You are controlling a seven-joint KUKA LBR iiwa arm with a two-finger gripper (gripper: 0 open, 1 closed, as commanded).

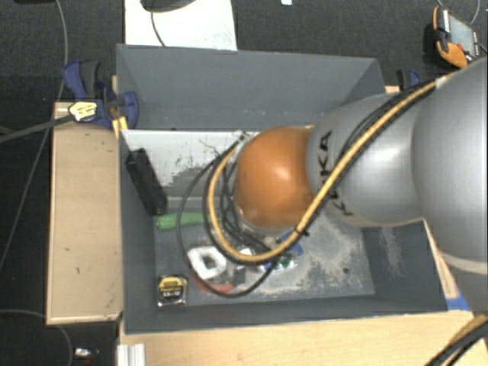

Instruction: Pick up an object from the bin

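— White plastic piece (206, 261), near the front wall of the bin (244, 82), a little left of the middle: is this the one you go for?

— I think so. It is the thing that lies closest below the wrist. But I cannot tell if the gripper is apart or together, because the orange cover (271, 178) stands over it in my view.

— What could go wrong from here?

— Several things, in my judgement. The cable loops (212, 204) of the arm hang low over the white piece, so a loop may catch on it and drag it. A red thing (217, 286) lies just beside it, and small green and blue bits (286, 261) are near, so the gripper may take two things at once, or push the white piece against the front wall. The yellow tape measure (171, 289) in the front left corner is also near.

— And the rest?

— The black bar (145, 181) by the left wall and the green stick (179, 220) are more apart. I expect no trouble there.

— How is the surface?

— The bin floor (343, 258) is grey metal, scratched and dusty. I guess it is slippery, so a piece can slide away. The walls are high and the arm takes much of the room inside. Around the bin I see a dark mat (46, 52) with a white sheet (183, 14) on it.
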